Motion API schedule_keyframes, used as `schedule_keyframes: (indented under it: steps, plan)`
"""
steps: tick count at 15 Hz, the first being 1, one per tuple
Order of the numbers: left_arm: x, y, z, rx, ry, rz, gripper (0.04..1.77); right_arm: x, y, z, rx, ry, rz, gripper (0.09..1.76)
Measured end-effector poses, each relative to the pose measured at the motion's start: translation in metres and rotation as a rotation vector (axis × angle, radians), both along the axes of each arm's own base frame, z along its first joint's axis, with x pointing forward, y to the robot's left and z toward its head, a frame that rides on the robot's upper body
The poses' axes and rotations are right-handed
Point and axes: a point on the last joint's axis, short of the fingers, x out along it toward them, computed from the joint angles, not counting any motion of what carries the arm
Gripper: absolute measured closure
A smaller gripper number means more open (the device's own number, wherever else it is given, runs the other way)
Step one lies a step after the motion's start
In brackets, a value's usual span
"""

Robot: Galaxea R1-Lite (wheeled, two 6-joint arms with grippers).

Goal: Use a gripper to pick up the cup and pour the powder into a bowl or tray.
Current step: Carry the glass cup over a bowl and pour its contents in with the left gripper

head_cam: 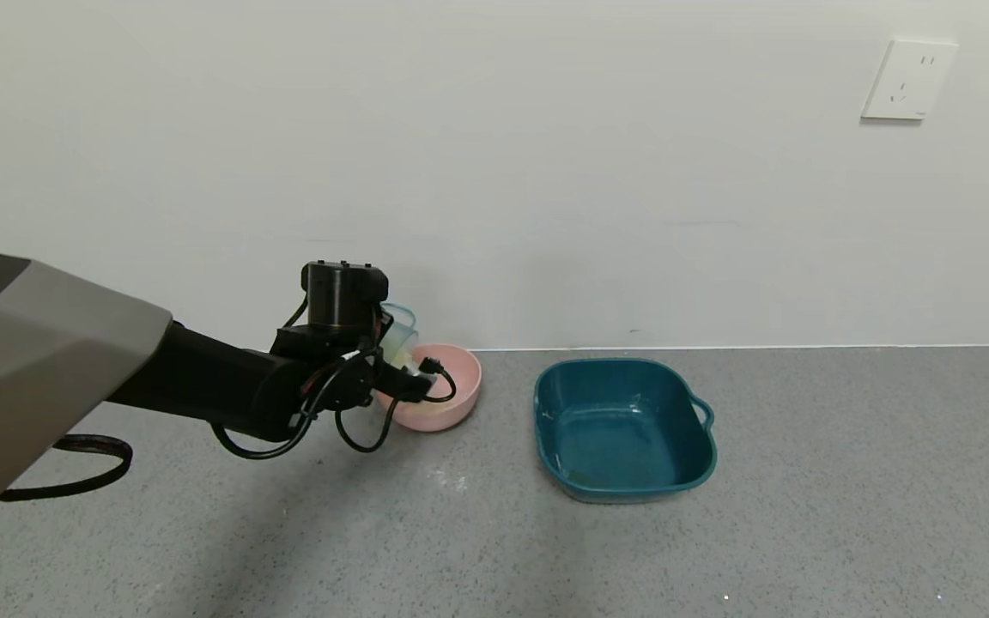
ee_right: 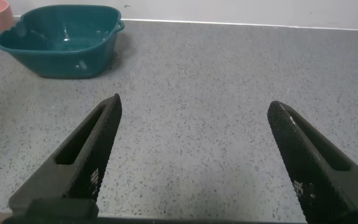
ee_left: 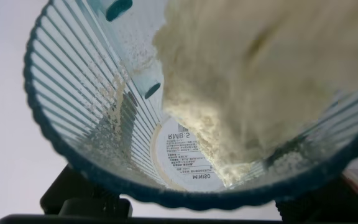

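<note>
Over pink bowl (head_cam: 452, 390), left pincer (head_cam: 391, 365) grasps tilted ribbed cup (head_cam: 398, 336); clumped powder (ee_left: 253, 81) may drop suddenly, overshoot rim. Right pincer (ee_right: 194, 162) released, parked above bench (ee_right: 229, 81).

The left end effector (head_cam: 391, 365) and its tilted cup (head_cam: 397, 336) crowd the pink bowl (head_cam: 460, 395) from the left, with the wall close behind. A bare strip of tabletop (head_cam: 846, 481) separates the bowl from the teal tray (head_cam: 623, 429); open surface lies right and front
</note>
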Motion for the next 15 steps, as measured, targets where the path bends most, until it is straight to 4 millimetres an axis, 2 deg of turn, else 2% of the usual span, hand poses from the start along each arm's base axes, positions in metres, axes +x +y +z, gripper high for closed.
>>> schedule_keyframes:
  steps: [8, 12, 15]
  plan:
    - [0.0, -0.009, 0.005, 0.015, -0.014, -0.021, 0.51, 0.0, 0.0, 0.0, 0.0, 0.0, -0.001, 0.14]
    - [0.011, 0.0, 0.013, -0.018, -0.095, 0.015, 0.51, 0.0, 0.0, 0.0, 0.0, 0.0, 0.0, 0.14]
    - [0.017, 0.012, 0.01, -0.109, -0.13, 0.072, 0.51, 0.0, 0.0, 0.0, 0.0, 0.0, 0.0, 0.14]
